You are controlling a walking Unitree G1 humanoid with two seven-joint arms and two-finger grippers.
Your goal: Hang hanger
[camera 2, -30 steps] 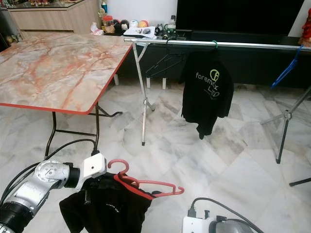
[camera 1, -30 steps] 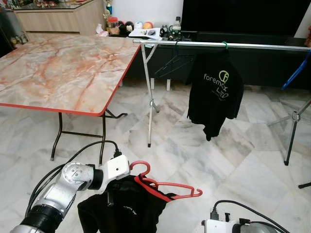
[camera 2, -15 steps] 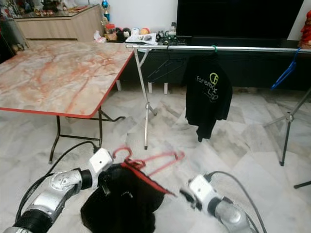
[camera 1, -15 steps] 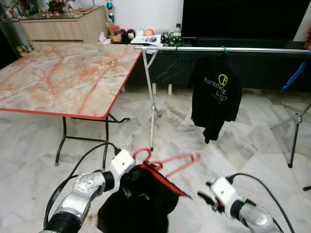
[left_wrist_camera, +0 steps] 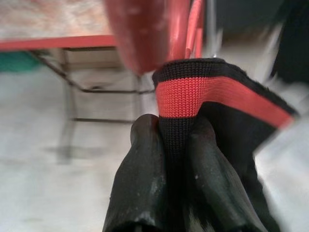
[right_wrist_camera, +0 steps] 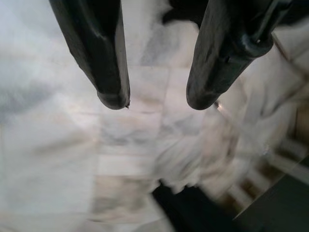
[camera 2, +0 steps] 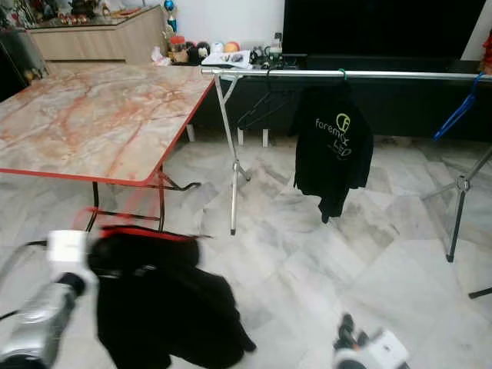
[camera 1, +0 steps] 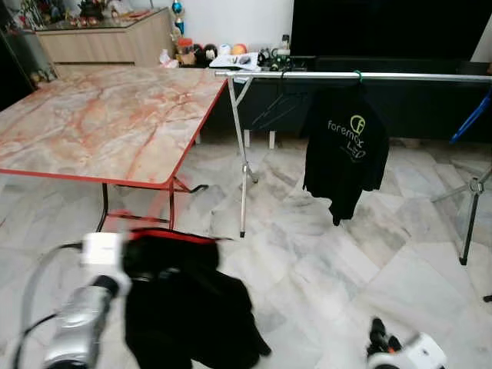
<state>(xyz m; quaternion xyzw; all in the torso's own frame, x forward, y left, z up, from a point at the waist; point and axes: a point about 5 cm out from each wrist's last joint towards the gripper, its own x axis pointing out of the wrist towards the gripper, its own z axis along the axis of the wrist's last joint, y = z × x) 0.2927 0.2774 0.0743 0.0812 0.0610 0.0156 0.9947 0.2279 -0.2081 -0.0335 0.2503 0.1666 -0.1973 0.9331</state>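
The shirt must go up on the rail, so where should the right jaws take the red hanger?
Probably the red hanger just below its hook, from the robot's right: the left gripper pinches the shirt collar, and the open right gripper is free. The hanger is blurred.

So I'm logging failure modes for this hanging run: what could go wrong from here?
The left gripper pinches only the black shirt's red-trimmed collar, not the red hanger, so the hanger might slip out during the blurred swing. The rail is still well ahead, and the table's corner and legs stand close by, where the dangling shirt could catch.
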